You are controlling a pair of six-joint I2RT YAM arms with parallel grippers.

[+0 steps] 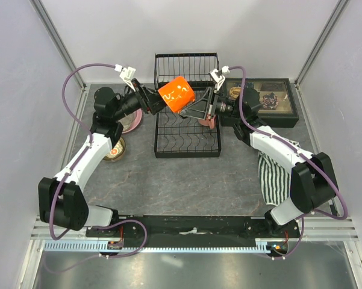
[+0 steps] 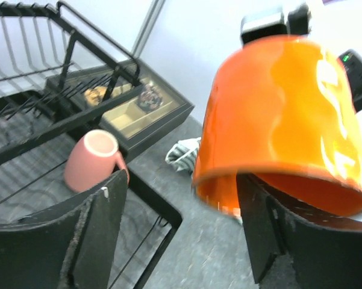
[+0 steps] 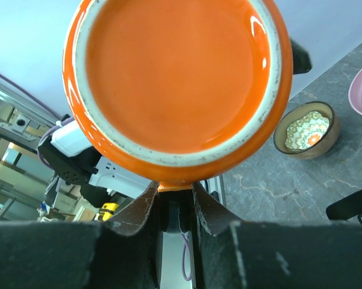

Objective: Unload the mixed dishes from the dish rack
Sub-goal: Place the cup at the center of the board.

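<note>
Orange mug [image 1: 176,94]: glossy ceramic, round body, held in the air over the far part of the dish rack [image 1: 187,135], tipped over with its mouth towards the left arm. The end facing the right wrist camera is flat orange with a pale, speckled, unglazed-looking ring.

Right claw [image 3: 174,189]: nearly closed, black fingers pinching a thin orange part at the mug's edge (looks like the handle).

Left claw [image 2: 181,180]: jaws wide apart, worn black pads, right at the mug's open rim; one finger sits under the rim, no clamp visible.

Dish rack: black wire, upright slotted back at the far end, flat basket nearer. A pink mug [image 2: 93,159], matte, stands at the basket's right edge.

Left of the rack on the grey stone-look table [image 1: 168,180]: a brown bowl [image 1: 114,149] with a floral pattern inside, and a pink plate [image 1: 131,122] partly under the left arm.

Right of the rack: dark compartmented tray [image 1: 271,102] holding small trinkets, too small to identify. Striped cloth [image 1: 271,174], black and white, crumpled under the right arm.
</note>
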